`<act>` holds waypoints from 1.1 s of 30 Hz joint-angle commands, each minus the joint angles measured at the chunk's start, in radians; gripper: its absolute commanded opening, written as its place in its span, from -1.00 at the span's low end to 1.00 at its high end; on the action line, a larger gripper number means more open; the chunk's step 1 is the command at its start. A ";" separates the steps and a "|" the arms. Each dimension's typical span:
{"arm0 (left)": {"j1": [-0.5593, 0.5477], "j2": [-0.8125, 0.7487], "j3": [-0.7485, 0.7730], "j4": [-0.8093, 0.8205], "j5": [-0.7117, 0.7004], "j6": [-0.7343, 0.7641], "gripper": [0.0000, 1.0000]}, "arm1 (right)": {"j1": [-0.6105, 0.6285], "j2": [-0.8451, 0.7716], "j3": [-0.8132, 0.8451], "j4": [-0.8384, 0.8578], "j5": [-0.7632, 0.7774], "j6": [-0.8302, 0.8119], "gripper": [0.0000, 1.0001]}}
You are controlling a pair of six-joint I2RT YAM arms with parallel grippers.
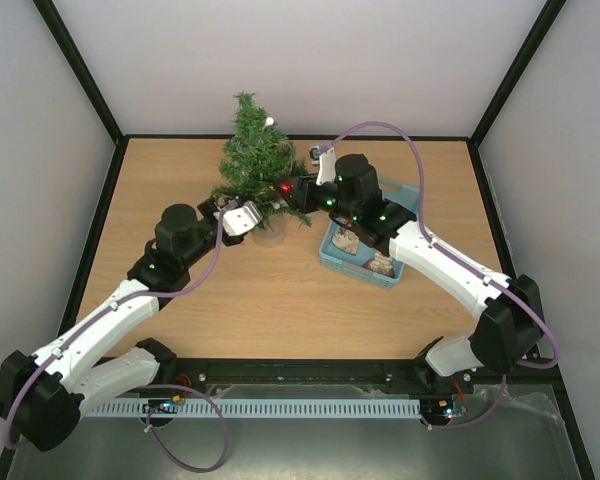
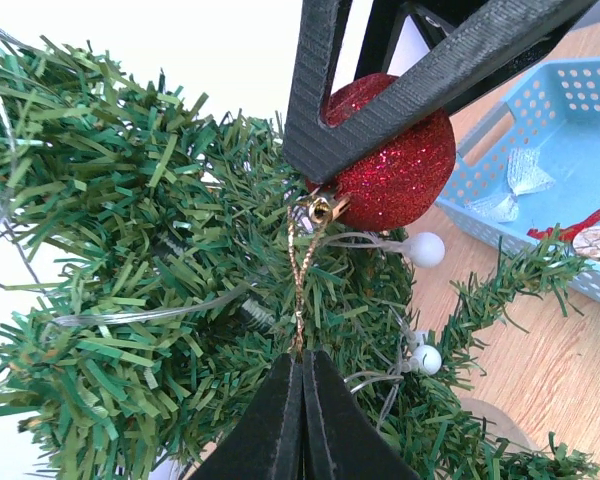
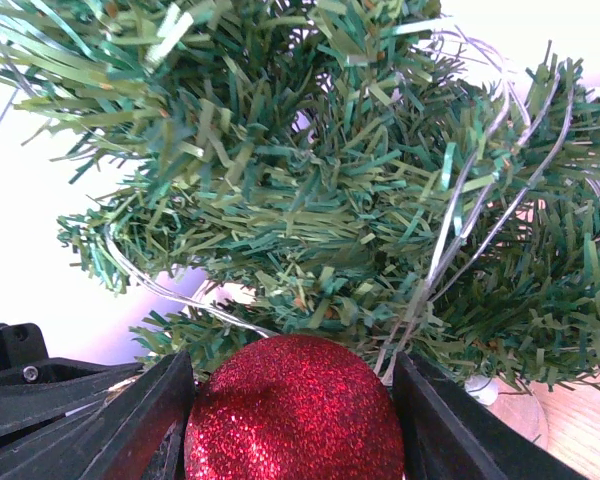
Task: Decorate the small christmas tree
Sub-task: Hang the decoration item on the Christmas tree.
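Note:
The small christmas tree [image 1: 253,160] stands at the back centre of the table on a clear cup base, wound with a wire of white bulbs. My right gripper [image 1: 292,190] is shut on a red glitter ball [image 3: 295,410] and holds it against the tree's right lower branches [image 3: 310,200]. The ball also shows in the left wrist view [image 2: 395,160], between the right gripper's black fingers [image 2: 325,90]. My left gripper [image 2: 302,360] is shut on the ball's gold hanging cord [image 2: 297,280], pulled taut, just left of the ball among the branches [image 2: 130,260].
A light blue perforated basket [image 1: 335,258] sits right of the tree under the right arm, holding several ornaments [image 1: 380,265]. In the left wrist view the basket [image 2: 550,150] holds a silver bow [image 2: 515,180] and a red piece. Black frame rails border the table.

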 commanded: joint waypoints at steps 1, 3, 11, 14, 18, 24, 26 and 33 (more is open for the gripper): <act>-0.003 0.011 -0.002 0.018 -0.019 0.026 -0.95 | 0.008 0.017 0.026 0.009 0.010 -0.004 0.01; -0.002 0.012 -0.008 0.018 -0.032 0.025 -0.95 | 0.009 0.022 0.026 0.009 0.013 -0.004 0.01; -0.003 0.036 0.001 0.023 -0.059 0.023 -0.95 | 0.009 0.034 0.050 -0.017 0.037 -0.032 0.01; -0.003 0.041 0.003 0.026 -0.068 0.021 -0.95 | 0.009 0.029 0.054 -0.014 0.040 -0.031 0.01; -0.004 0.041 0.010 0.030 -0.067 0.005 -0.95 | 0.010 0.016 0.051 0.001 0.041 -0.022 0.01; -0.002 0.030 0.012 0.033 -0.055 -0.024 -0.95 | 0.010 0.010 0.055 0.006 0.036 -0.019 0.01; -0.002 0.025 0.009 0.035 -0.053 -0.027 -0.95 | 0.010 0.004 0.050 0.007 0.034 -0.019 0.01; -0.002 -0.003 -0.013 0.041 -0.038 -0.033 -0.95 | 0.008 -0.034 0.016 0.042 0.025 -0.003 0.01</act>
